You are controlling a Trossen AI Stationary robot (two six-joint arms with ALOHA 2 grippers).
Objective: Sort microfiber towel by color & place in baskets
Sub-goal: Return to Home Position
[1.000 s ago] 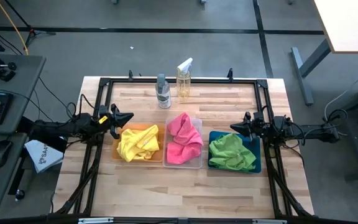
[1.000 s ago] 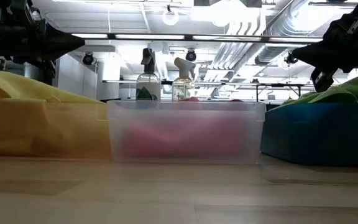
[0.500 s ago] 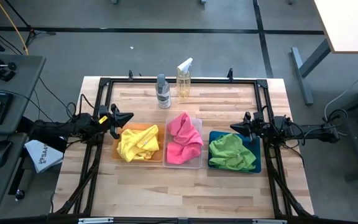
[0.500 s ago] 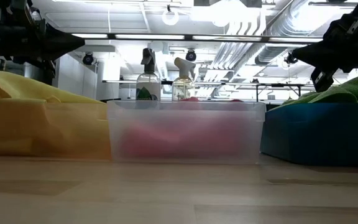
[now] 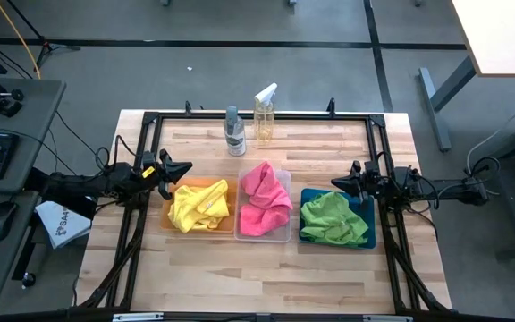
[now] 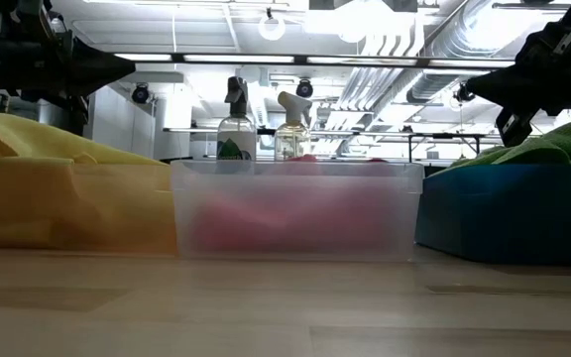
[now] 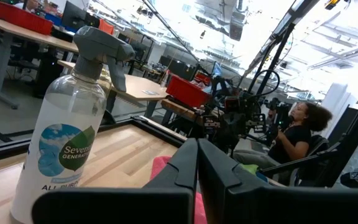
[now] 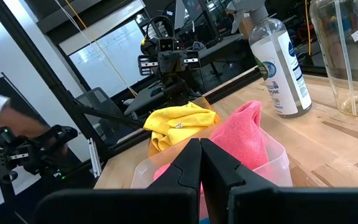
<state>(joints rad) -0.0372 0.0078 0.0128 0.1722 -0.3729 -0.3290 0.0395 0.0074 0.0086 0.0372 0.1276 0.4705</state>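
You have the yellow towel (image 5: pixel 198 207) in the orange bin (image 5: pixel 206 184) on the left, the pink towel (image 5: pixel 265 202) in the middle clear bin (image 5: pixel 284 179), and the green towel (image 5: pixel 332 219) in the teal bin (image 5: pixel 370 234) on the right. They sit in a row on the wooden table (image 5: pixel 266 268). The left gripper (image 5: pixel 188 167) hovers by the orange bin's far left corner and the right gripper (image 5: pixel 333 184) over the teal bin's far edge, both closed and empty. Two spray bottles (image 5: pixel 234 132) stand at the far edge. Beyond, a person (image 7: pixel 297 134) sits among desks.
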